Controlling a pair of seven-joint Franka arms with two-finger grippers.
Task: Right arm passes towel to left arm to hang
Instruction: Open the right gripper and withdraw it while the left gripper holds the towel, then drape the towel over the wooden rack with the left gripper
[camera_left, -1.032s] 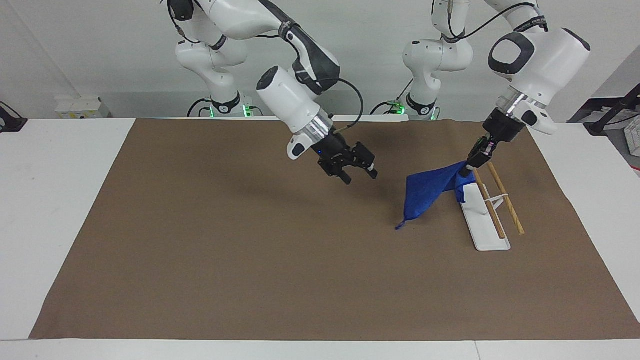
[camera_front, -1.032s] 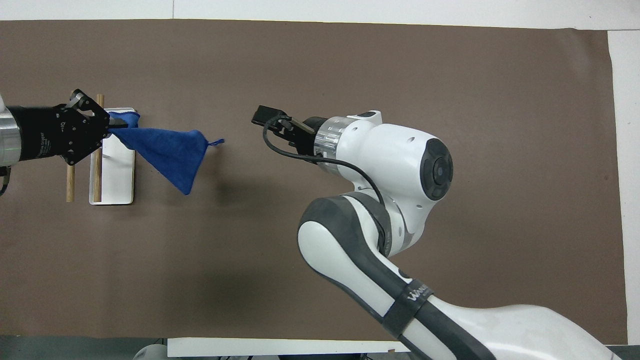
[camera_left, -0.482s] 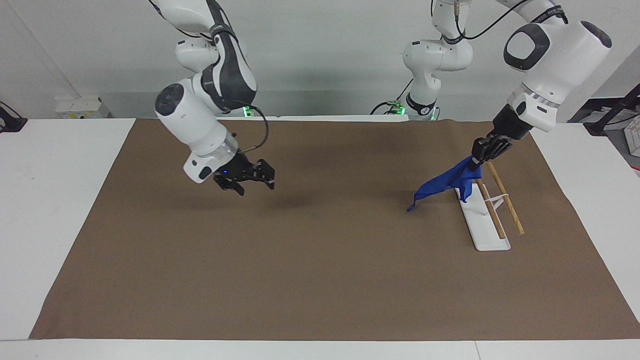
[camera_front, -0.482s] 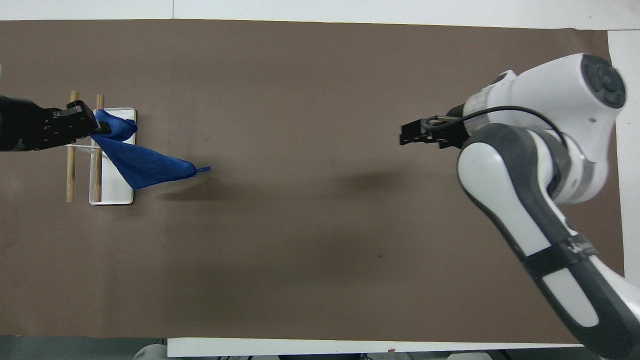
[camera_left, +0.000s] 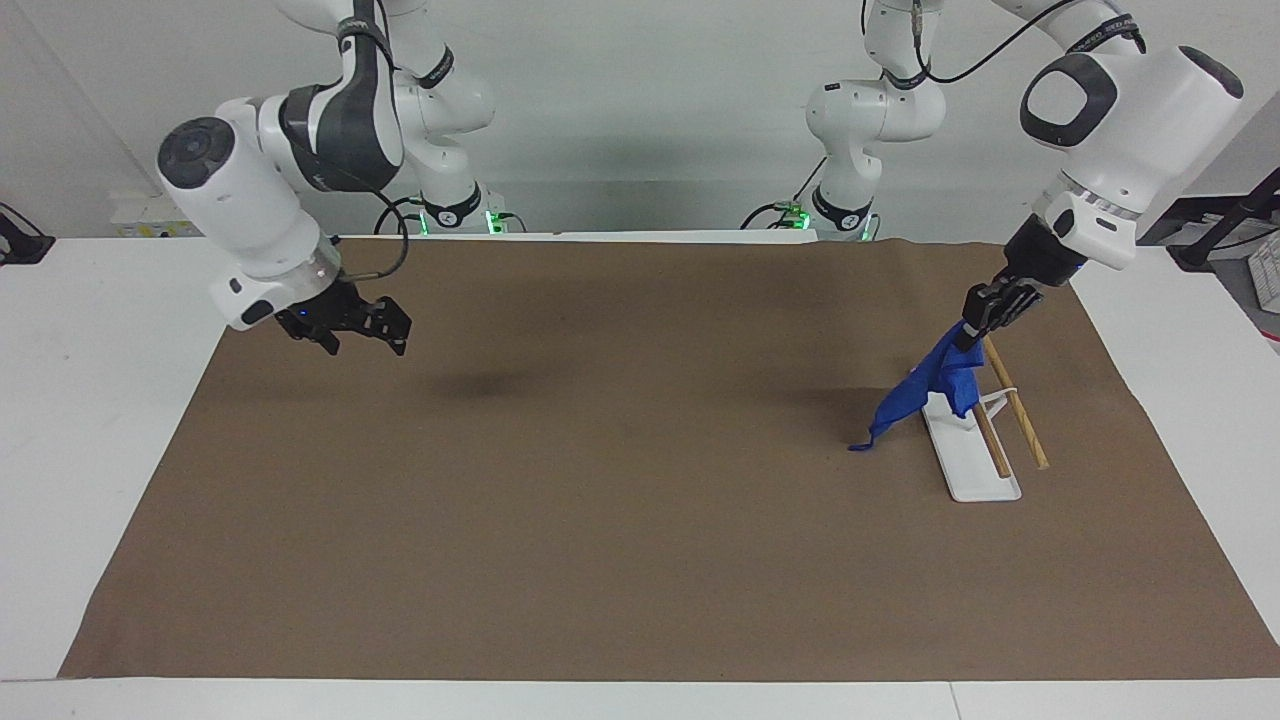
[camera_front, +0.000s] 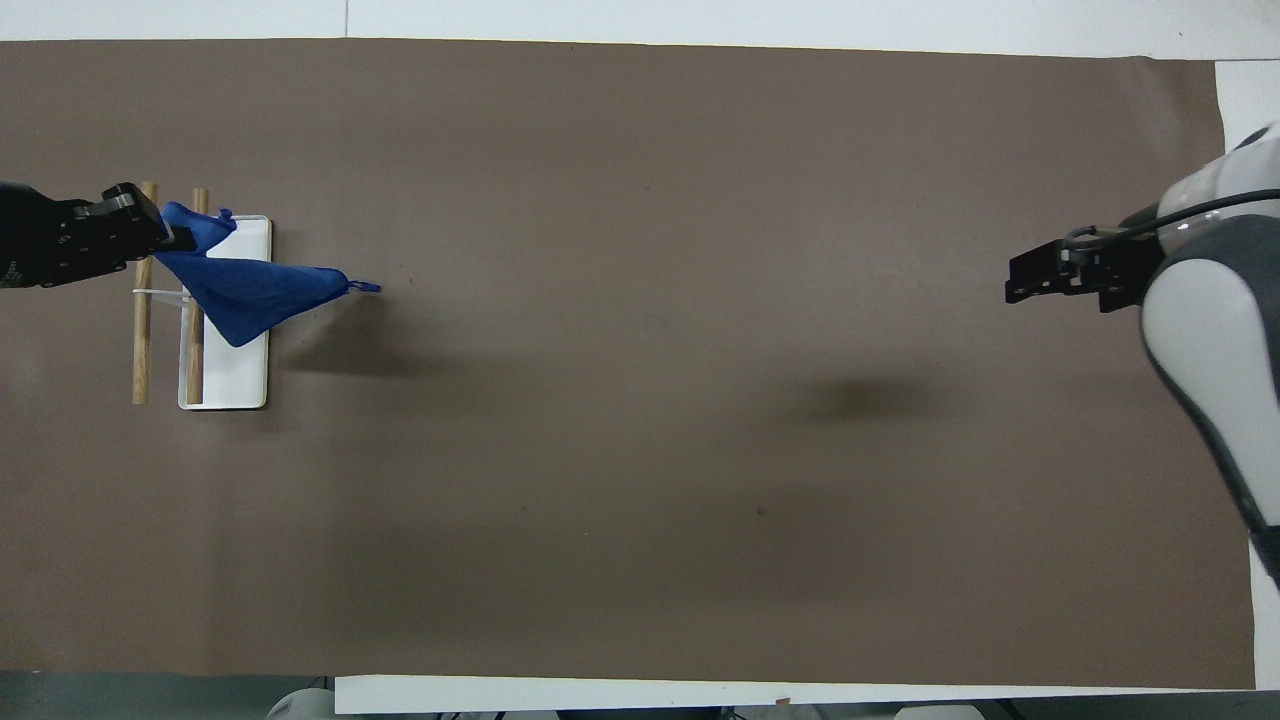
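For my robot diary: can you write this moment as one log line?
left gripper: shut on towel, over rack | right gripper: open, empty, moving away | towel: not hung yet

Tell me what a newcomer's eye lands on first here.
The blue towel, hanging from the shut left gripper over the white rack with wooden rails at the left arm's end of the brown mat. Next, the right gripper, jaws open and empty, over the mat's right-arm end.
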